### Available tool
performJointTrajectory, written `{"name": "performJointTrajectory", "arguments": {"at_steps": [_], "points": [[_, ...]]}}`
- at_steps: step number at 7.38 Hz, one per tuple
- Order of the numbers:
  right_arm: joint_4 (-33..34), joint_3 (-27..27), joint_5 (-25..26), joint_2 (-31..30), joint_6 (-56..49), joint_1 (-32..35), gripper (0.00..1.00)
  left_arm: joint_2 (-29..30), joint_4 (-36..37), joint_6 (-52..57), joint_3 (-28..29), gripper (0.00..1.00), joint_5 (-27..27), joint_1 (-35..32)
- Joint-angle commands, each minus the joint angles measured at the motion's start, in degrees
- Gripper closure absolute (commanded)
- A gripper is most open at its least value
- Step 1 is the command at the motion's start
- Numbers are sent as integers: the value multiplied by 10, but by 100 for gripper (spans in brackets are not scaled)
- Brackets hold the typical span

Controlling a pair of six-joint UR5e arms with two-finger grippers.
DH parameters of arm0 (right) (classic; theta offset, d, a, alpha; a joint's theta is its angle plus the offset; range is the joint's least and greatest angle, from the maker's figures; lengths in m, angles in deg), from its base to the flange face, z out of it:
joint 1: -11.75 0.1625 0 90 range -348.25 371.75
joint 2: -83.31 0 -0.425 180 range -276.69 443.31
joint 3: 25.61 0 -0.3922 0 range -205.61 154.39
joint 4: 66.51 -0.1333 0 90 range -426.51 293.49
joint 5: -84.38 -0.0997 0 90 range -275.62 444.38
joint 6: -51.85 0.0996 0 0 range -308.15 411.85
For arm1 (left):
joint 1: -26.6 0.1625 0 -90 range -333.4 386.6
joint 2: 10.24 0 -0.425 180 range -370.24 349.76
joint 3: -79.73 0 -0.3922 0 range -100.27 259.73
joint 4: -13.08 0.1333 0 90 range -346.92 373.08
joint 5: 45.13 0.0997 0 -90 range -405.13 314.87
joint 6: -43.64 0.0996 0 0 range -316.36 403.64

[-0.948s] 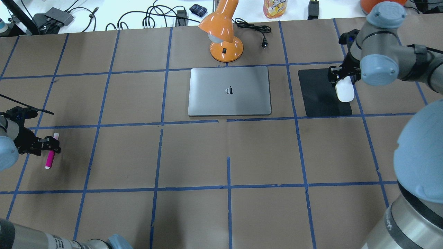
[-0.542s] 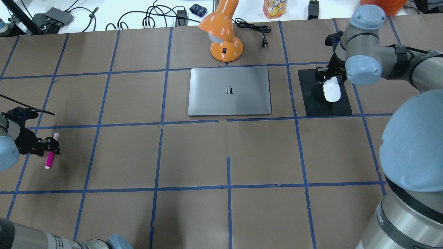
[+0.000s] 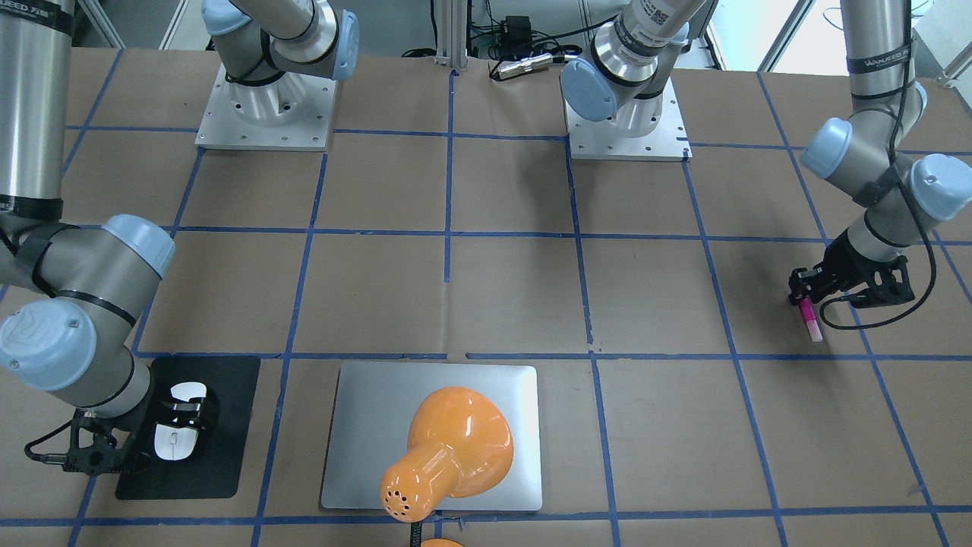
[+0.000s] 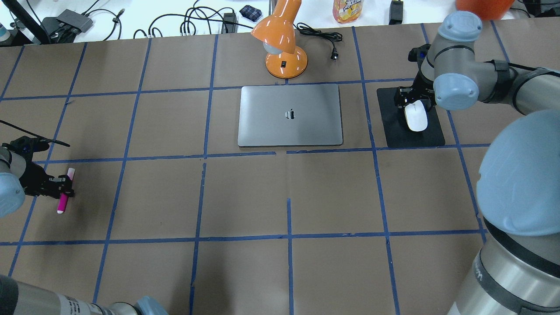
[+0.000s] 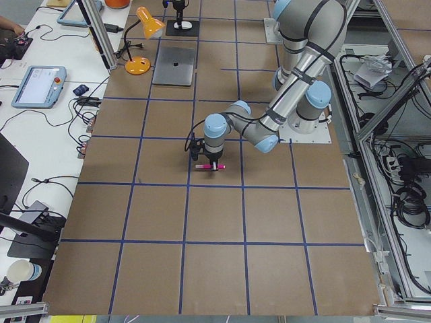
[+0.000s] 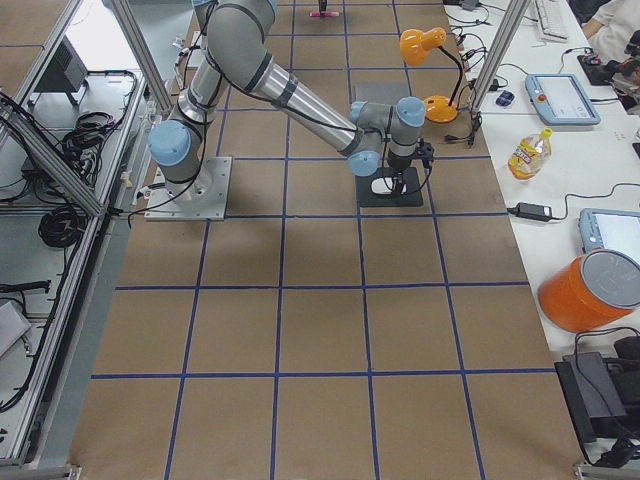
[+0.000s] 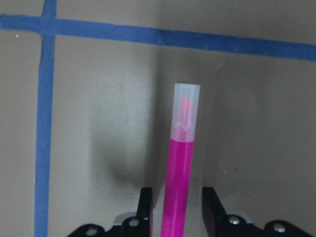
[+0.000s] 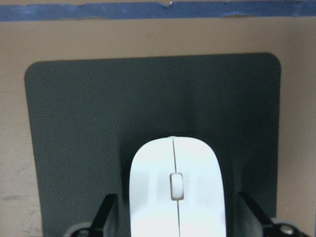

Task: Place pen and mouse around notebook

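The magenta pen lies flat on the table at the far left, its pale cap pointing away from the wrist. My left gripper straddles the pen's middle, open, with a thin gap on each side in the left wrist view. The white mouse rests over the black mat, right of the silver notebook. My right gripper is open around the mouse's rear half, a finger on either flank. In the front-facing view the notebook is partly hidden.
An orange desk lamp stands just behind the notebook, and its head covers part of the lid in the front-facing view. Its cord and plug lie to the right. Cables, a bottle and adapters line the far white bench.
My right gripper carried the mouse leftward from the mat's right edge to about its middle, slowing at the end. The pen has not moved. The left arm shifted only slightly.
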Motion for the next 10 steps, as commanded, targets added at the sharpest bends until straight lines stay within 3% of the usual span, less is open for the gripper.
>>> {"name": "performJointTrajectory", "arguments": {"at_steps": [1, 2, 4, 6, 8, 10], "points": [[-10, 3, 1, -22, 2, 0, 0, 0, -2, 0, 0, 81, 12, 0], [-49, 4, 1, -62, 12, 6, 0, 1, -4, 0, 0, 100, 12, 0], [-236, 43, 7, -170, 52, 27, 0, -1, -4, 0, 0, 100, 12, -1], [-363, 67, 11, -265, 101, 59, 0, -26, -17, -34, 2, 100, 13, -11], [-398, 77, 15, -316, 103, 107, 0, -39, -31, -109, 20, 100, 12, -19], [-398, 75, 6, -321, 108, 112, 0, -57, -34, -285, 29, 100, 12, -104]]}}
